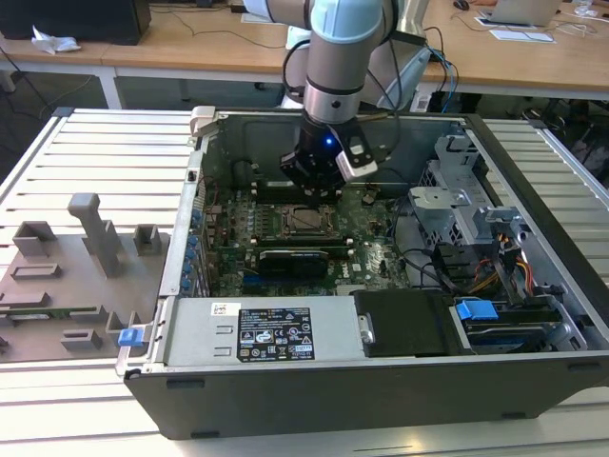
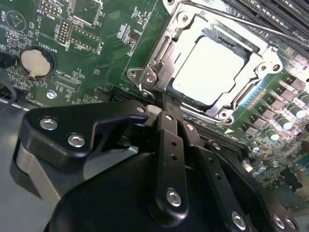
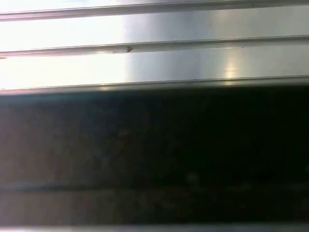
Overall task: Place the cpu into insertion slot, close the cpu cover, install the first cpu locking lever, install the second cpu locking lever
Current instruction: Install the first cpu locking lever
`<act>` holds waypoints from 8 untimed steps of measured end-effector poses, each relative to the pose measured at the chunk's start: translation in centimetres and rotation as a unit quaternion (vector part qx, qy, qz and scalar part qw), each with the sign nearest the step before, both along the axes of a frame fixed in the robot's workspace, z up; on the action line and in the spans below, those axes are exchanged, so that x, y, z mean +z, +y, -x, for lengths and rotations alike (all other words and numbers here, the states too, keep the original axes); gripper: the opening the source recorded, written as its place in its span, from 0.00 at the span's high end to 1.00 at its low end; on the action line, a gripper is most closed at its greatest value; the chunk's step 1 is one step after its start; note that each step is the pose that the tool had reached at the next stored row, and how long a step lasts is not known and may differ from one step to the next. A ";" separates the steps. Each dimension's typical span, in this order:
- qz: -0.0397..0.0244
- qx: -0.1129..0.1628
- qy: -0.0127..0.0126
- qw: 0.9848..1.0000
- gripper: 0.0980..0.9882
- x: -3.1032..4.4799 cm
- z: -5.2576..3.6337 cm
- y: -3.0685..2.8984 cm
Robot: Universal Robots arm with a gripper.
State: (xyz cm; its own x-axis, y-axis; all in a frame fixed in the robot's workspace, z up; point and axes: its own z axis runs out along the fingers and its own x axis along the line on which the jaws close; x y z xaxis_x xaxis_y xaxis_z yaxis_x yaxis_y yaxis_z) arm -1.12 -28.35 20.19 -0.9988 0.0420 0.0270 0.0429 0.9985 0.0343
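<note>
The black, multi-link robot gripper (image 2: 166,104) fills the foreground of the second wrist view, its fingers drawn together with nothing between them, the tips just beside the edge of the socket. Just beyond lies the flat square cpu (image 2: 208,70) with a pale silver metal top, seated in the insertion slot (image 2: 251,94) and framed by the thin steel cpu cover (image 2: 190,26) lying flat over its edges (a thin wire lever (image 2: 251,24) runs along one side). Green circuit board (image 2: 96,34) surrounds the socket. In the exterior view, the gripper (image 1: 314,186) hangs inside the open dark-grey computer case (image 1: 381,381), above the cpu (image 1: 306,220).
</note>
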 end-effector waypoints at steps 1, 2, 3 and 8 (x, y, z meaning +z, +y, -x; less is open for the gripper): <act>0.000 0.000 0.000 1.000 0.99 -0.01 -0.04 0.05; 0.000 0.001 0.000 1.000 0.99 -0.01 -0.07 0.13; 0.000 0.002 0.000 1.000 0.99 -0.03 -0.14 0.26; 0.000 0.003 0.000 1.000 0.99 0.34 -0.17 0.36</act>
State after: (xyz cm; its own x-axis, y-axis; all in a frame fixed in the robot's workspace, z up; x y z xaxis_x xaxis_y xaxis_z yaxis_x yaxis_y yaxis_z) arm -0.95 -27.99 20.53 -0.9990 0.0356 0.0266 0.0365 0.9988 0.0333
